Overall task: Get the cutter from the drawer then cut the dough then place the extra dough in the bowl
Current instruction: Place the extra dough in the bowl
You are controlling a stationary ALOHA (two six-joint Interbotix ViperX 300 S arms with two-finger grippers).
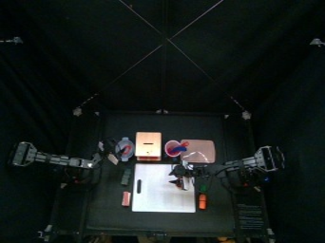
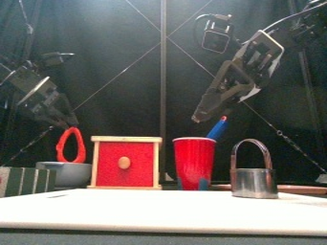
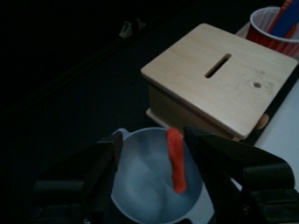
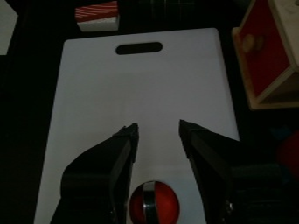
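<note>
A red dough ring [image 2: 71,144] stands upright over the blue-grey bowl [image 2: 64,173], its lower end inside the bowl [image 3: 140,171]. My left gripper [image 3: 158,138] is open just above it, and the dough ring [image 3: 176,162] shows edge-on between the jaws, nearer one jaw. The metal cutter [image 2: 255,172] with its wire handle stands on the right side of the white cutting board [image 1: 159,190]. My right gripper [image 4: 158,129] hangs open and empty above the board [image 4: 117,114]. A round red piece of dough [image 4: 152,206] lies on the board just beneath it.
The wooden box [image 2: 125,163], its red drawer front shut, stands behind the board beside the bowl. A red cup [image 2: 194,163] holding a blue knife [image 2: 217,126] is to its right, then a pink tray [image 1: 200,150]. Small toys lie off the board's front corners [image 1: 125,197].
</note>
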